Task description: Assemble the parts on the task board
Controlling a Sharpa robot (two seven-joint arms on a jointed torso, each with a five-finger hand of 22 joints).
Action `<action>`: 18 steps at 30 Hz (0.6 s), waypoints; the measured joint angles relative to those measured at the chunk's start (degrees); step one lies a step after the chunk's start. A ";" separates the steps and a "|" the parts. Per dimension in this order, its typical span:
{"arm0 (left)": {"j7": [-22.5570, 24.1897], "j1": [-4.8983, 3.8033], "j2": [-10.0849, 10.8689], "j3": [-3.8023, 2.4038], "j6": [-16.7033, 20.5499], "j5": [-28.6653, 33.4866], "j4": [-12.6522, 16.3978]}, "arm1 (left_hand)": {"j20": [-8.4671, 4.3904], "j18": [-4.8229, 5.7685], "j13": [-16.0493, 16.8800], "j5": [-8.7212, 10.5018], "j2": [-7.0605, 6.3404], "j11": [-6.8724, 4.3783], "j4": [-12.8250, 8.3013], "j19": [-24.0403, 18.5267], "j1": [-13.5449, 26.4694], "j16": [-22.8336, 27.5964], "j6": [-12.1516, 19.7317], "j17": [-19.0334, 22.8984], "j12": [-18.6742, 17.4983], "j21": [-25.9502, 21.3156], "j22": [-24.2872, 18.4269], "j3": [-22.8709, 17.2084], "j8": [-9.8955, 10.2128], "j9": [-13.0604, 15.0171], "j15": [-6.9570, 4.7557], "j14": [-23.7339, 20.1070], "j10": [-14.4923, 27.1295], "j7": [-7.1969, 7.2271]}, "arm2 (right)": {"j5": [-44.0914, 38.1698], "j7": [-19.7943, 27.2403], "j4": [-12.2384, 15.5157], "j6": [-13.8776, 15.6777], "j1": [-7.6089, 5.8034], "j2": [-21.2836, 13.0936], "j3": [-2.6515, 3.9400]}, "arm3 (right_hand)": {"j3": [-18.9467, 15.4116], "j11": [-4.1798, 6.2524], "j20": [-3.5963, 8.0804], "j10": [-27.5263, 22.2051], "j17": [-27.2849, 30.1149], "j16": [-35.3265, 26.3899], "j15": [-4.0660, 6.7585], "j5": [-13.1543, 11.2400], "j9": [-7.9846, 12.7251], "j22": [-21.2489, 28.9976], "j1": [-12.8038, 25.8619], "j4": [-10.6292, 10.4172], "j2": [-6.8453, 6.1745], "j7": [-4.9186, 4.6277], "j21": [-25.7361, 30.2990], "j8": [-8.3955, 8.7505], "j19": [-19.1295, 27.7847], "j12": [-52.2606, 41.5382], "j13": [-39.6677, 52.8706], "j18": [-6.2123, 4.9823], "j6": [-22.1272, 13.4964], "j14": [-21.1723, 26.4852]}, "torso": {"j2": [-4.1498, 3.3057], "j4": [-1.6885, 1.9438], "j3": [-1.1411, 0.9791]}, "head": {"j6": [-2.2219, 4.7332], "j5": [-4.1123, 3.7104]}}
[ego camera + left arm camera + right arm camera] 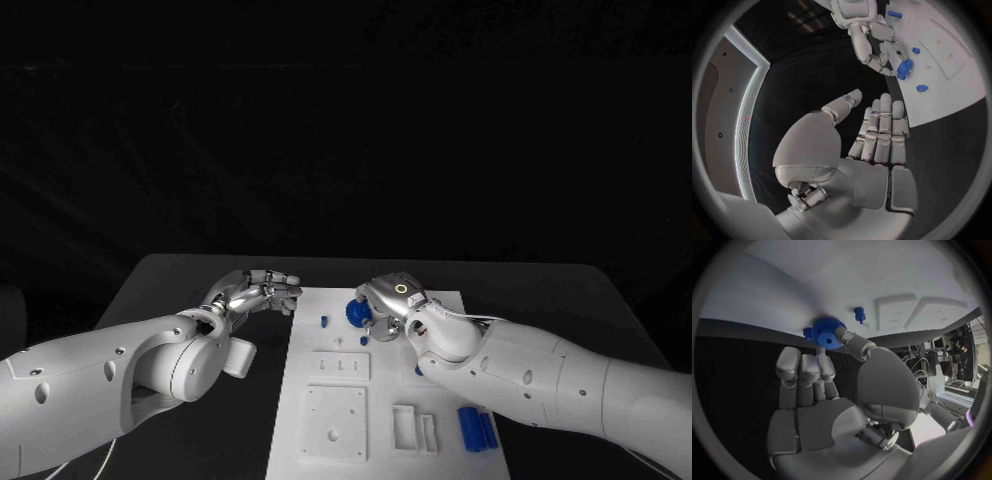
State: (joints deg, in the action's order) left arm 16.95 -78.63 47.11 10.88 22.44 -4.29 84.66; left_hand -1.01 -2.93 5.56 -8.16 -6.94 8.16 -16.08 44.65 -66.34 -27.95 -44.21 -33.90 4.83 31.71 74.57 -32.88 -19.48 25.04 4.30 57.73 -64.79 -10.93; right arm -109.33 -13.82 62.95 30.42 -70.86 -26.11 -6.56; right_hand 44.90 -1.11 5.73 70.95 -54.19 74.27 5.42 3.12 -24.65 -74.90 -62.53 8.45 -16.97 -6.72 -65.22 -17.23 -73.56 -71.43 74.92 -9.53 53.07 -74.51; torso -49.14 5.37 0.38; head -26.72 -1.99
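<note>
I am holding a small blue toothed gear (826,333) between the thumb and fingertips of my right hand (389,300), low over the far end of the flat white task board (335,440). I am pinching it by its rim, I judge so that its centre hole is staying free to drop onto a post, though I cannot tell whether it is already seated or just above the surface. In the left wrist view the same gear (903,68) is showing at my right fingertips, pressed close to the board.

My left hand (254,293) is hovering off the board's left edge over the black table (606,300), fingers fairly straight and close together, holding nothing. I judge it is waiting there to keep out of the right hand's way.

A small blue peg (323,321) is standing just left of my right hand, near enough that I should be watching it as I lower the gear. Two blue cylinders (475,427) are lying side by side at the board's near right, beside a pair of white raised slots (414,427). The white square block (336,421) with a hole is sitting near left. The middle of the board is giving little room for sideways moves.
</note>
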 measured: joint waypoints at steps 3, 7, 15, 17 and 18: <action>0.00 0.00 0.00 0.00 0.00 0.00 0.00 | 0.00 0.02 0.00 0.00 0.00 0.00 0.00 0.00 0.00 0.00 0.00 0.00 0.00 0.00 0.00 0.00 0.00 0.00 0.00 0.00 0.00 0.00 | 0.21 -0.02 0.13 -0.01 -0.01 -0.08 0.01 | -0.26 0.00 0.00 0.00 0.00 0.00 0.00 0.00 -0.01 0.00 0.28 -0.08 -0.28 -0.01 0.00 0.00 0.00 0.00 0.00 0.02 0.01 0.00 | 0.00 0.01 0.00 | 0.00 0.00; 0.00 0.00 0.01 0.00 0.00 0.00 0.00 | 0.00 0.22 0.00 0.00 0.00 0.00 0.00 0.00 0.00 0.00 0.00 0.00 0.00 0.00 0.00 0.00 0.00 0.00 0.00 0.00 0.00 0.00 | 0.49 -0.03 0.16 0.00 -0.01 -0.05 0.02 | -0.82 0.00 -0.01 0.00 -0.07 0.00 0.00 0.00 -0.03 0.00 0.76 0.19 0.01 -0.02 0.00 0.00 0.01 0.00 0.00 0.03 0.02 0.00 | 0.00 0.00 0.02 | 0.00 0.00; -0.01 0.00 0.01 0.00 0.00 0.00 0.02 | 0.00 0.27 0.00 0.00 0.00 0.00 0.00 0.00 0.00 0.00 0.11 0.01 0.00 0.00 0.00 0.00 0.00 0.00 0.00 0.00 0.00 -0.11 | 1.18 -0.03 -0.02 -0.04 0.15 0.21 -0.08 | -3.10 -0.03 0.05 -0.84 -0.29 -0.25 -0.10 0.00 0.56 0.00 2.13 0.90 -0.13 -0.81 0.22 1.55 0.58 0.67 -0.41 0.29 -2.80 0.10 | 0.00 0.01 0.06 | 0.02 -0.04; -0.01 0.00 -0.01 0.00 0.00 0.00 -0.01 | 0.00 0.28 0.00 0.00 0.00 0.00 0.00 0.00 0.00 0.00 0.21 0.01 0.00 0.00 0.00 0.00 0.00 0.00 0.00 0.00 0.00 -0.21 | 1.49 0.05 -0.06 -0.15 0.20 0.21 -0.09 | -3.05 0.10 0.14 -0.98 -0.29 -0.44 -0.10 0.00 0.62 0.00 2.13 0.85 -0.13 -0.67 0.22 1.61 0.49 0.67 -0.43 0.29 -3.24 0.10 | -0.01 0.03 0.07 | 0.03 -0.06; -0.01 0.00 -0.02 0.00 0.00 0.00 -0.01 | 0.00 0.28 0.00 0.00 0.00 0.00 0.00 0.00 0.00 0.00 0.21 0.01 0.00 0.00 0.00 0.00 0.00 0.00 0.00 0.00 0.00 -0.21 | 1.65 0.09 -0.09 -0.21 0.20 0.21 -0.09 | -2.36 0.17 0.24 -1.05 -0.29 -0.44 -0.10 1.09 0.66 0.00 1.95 0.62 -0.04 -0.51 0.46 1.61 0.39 0.67 -0.48 0.30 -3.55 0.10 | -0.01 0.04 0.07 | 0.03 -0.09</action>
State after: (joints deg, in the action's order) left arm 16.94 -78.63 47.09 10.88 22.44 -4.29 84.65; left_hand -1.01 -2.65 5.56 -8.16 -6.94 8.16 -16.08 44.65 -66.34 -27.95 -44.00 -33.89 4.83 31.71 74.56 -32.88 -19.47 25.04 4.29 57.73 -64.79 -11.14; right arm -107.68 -13.73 62.86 30.20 -70.67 -25.90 -6.65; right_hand 42.54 -0.94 5.96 69.90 -54.47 73.83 5.32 4.21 -24.00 -74.90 -60.58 9.07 -17.01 -7.22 -64.75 -15.62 -73.17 -70.76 74.44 -9.23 49.51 -74.41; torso -49.14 5.41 0.45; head -26.69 -2.09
